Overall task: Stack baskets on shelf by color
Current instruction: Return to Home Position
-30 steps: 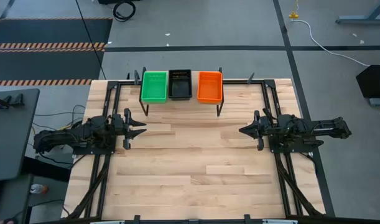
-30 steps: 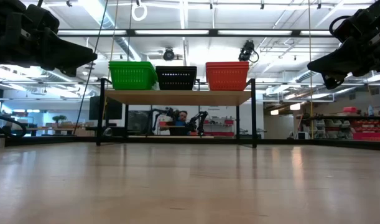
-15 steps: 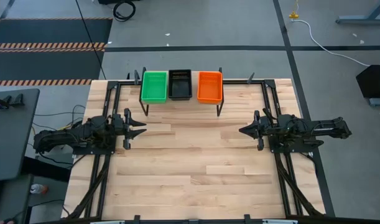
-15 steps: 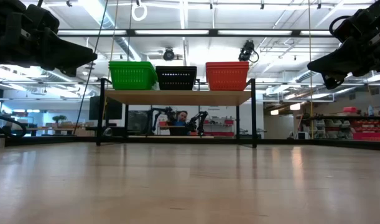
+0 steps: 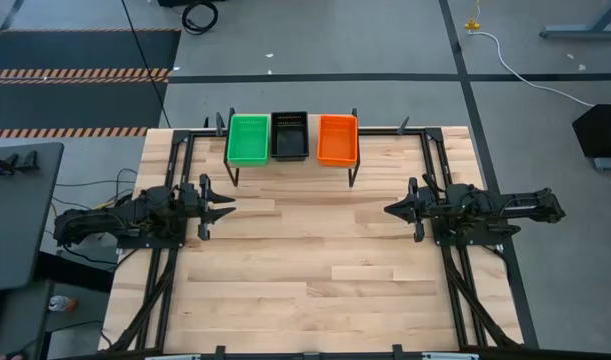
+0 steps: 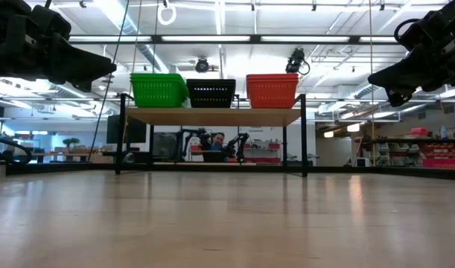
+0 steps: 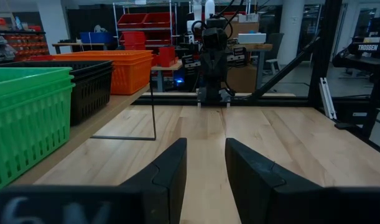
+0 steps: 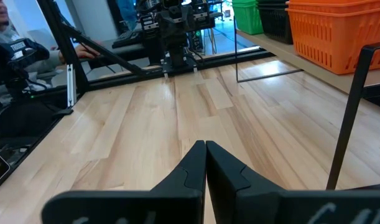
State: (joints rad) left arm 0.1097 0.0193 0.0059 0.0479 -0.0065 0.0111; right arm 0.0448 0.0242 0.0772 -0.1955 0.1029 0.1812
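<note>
Baskets are stacked by colour on the shelf at the bench far edge. The left pincer is held slightly parted, the right pincer closed, both empty.

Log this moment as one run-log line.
shelf: green stack, black stack, orange stack side by side | left claw: open, empty, over table left | right claw: shut, empty, over table right
</note>
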